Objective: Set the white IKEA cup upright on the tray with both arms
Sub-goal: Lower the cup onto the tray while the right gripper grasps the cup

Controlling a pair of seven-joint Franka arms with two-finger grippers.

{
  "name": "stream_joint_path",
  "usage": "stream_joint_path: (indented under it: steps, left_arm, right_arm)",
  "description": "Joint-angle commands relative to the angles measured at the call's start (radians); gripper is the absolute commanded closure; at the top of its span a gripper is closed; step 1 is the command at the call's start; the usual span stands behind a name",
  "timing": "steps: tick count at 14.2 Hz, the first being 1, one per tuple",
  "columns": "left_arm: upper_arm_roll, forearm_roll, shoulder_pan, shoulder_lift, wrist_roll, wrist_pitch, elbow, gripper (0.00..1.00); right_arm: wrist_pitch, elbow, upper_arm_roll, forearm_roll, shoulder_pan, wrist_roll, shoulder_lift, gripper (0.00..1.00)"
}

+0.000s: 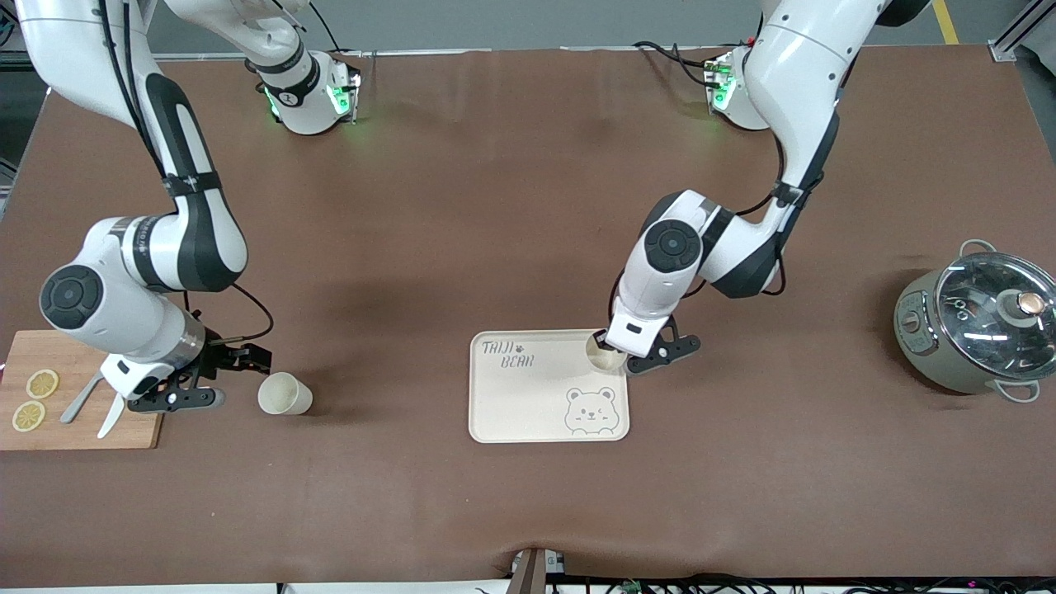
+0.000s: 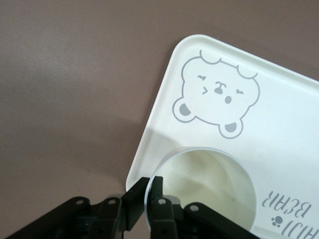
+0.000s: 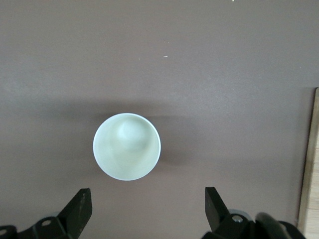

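Pinching cream plastic cup [image 1: 605, 353] rim over cream rectangular tray [image 1: 528, 396], left fingers [image 2: 149, 195] shut; I risk tipping it. Right fingers [image 3: 79, 209] wide open, empty.

"taiji bear" in grey on cream tray [image 1: 528, 421]

Left gripper [image 1: 624, 353]: fingers pinched shut, wrist bent low, arm reaching forward.
Right gripper [image 1: 216, 378]: fingers spread wide apart, low, arm folded at elbow.

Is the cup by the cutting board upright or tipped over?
Upright. The cup stands on the table with its round mouth facing up; the right wrist view looks straight down into it, and it looks empty.
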Motion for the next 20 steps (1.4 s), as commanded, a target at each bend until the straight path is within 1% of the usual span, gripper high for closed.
stream_joint_path:
  steps: [1,6,16,20]
  left_arm:
    - [0.012,0.059,-0.024,0.036,-0.074,-0.02,0.053,1.0]
    - [0.012,0.078,-0.024,0.048,-0.09,-0.015,0.058,1.0]
    - [0.012,0.084,-0.032,0.068,-0.092,-0.001,0.061,1.0]
    - [0.013,0.084,-0.032,0.069,-0.092,-0.001,0.061,1.0]
  right_arm:
    - [0.041,-0.015,-0.003,-0.001,-0.001,-0.015,0.007,0.0]
    - [0.133,-0.013,-0.003,-0.001,-0.008,-0.033,0.063,0.0]
    - [0.252,-0.006,-0.001,0.001,-0.015,-0.058,0.145,0.0]
    - [0.259,-0.004,-0.001,0.008,-0.008,-0.058,0.164,0.0]
